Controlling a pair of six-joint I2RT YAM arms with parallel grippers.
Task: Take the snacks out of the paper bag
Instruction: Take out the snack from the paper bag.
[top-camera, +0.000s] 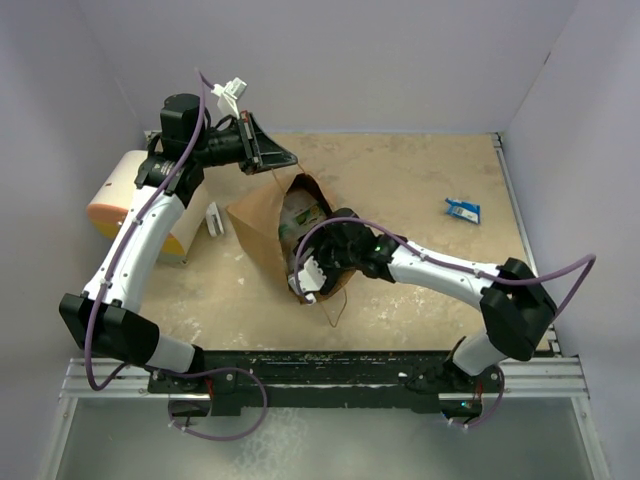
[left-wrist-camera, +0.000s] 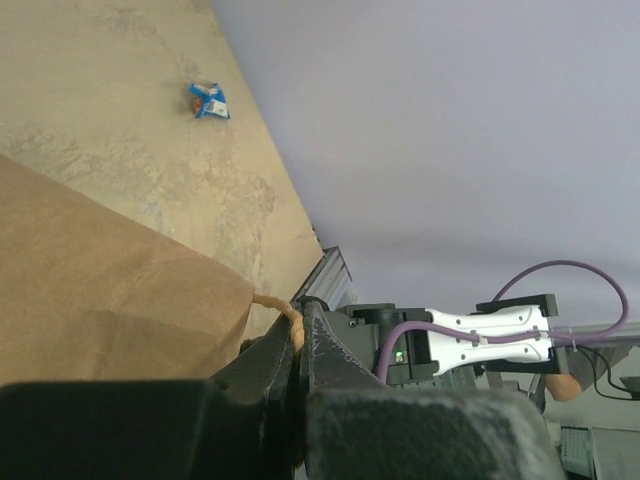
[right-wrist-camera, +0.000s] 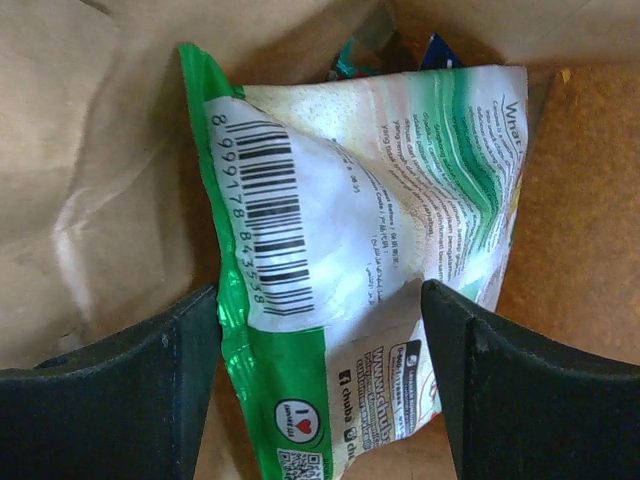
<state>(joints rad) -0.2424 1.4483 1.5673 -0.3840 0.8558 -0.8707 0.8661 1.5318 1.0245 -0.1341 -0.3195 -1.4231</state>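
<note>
The right gripper (right-wrist-camera: 318, 300), inside the bag (top-camera: 258, 220), stands open astride the green-white packet (right-wrist-camera: 340, 200). It looks like light, crinkly, slippery foil, best pinched mid-body. The left gripper (left-wrist-camera: 298, 350) clamps the handle (left-wrist-camera: 275, 303).

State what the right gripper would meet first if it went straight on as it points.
The right gripper would likely meet the green-white crinkly foil packet inside the brown paper bag; depth unclear.

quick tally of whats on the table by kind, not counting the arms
brown kraft paper bag: 1
crinkly foil snack packets: 2 (green-white packet in the bag, small blue packet on the table)
small white block: 1
cream cylinder with orange end: 1
total: 5 (slivers of more packets show deeper in the bag, too hidden to count)
</note>
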